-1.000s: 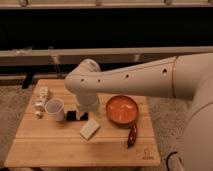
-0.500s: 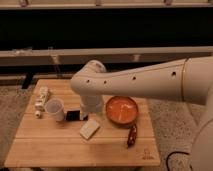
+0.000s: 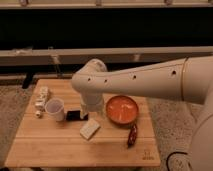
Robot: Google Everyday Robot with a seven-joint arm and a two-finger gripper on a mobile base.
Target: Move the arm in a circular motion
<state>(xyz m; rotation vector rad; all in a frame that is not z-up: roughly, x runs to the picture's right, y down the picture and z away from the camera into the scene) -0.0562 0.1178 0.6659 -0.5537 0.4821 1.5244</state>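
Hand under arm, well above the table between white cup and orange bowl.

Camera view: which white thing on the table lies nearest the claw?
The flat white block, just in front of the claw hanging below the arm; the white cup and small pieces sit farther left.

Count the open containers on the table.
2. A white cup stands left and a round orange bowl right of the small gripper on the cream-white robot arm; the arm may hide others.
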